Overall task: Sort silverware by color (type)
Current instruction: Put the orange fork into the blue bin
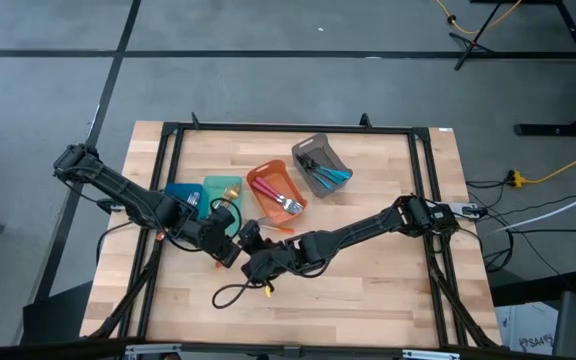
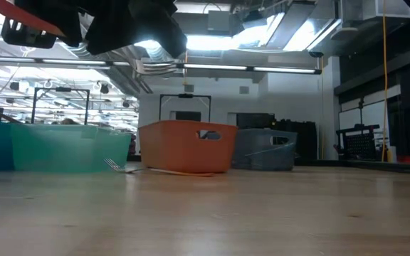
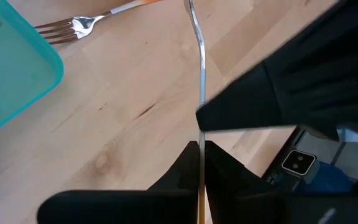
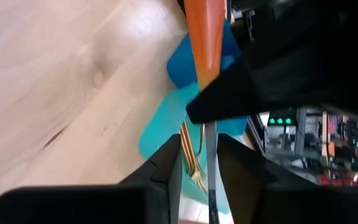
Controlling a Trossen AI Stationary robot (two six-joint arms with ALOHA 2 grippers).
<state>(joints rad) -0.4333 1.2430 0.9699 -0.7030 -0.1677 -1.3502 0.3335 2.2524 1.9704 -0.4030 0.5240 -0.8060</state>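
Two claws are meeting mid-bench over one orange-handled utensil (image 4: 205, 37). Left gripper (image 3: 201, 163) is pinched tight on its metal shaft, while the right gripper (image 4: 199, 158) has its fingers apart around that shaft. The long axis runs straight between them, so it looks like a handoff. Another fork (image 3: 73, 26) lies flat beside the teal bin (image 3: 11, 68).

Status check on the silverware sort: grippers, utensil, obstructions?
Left gripper shut on orange-handled utensil. Right gripper open around it, mid-handover. Second fork lies beside teal bin.
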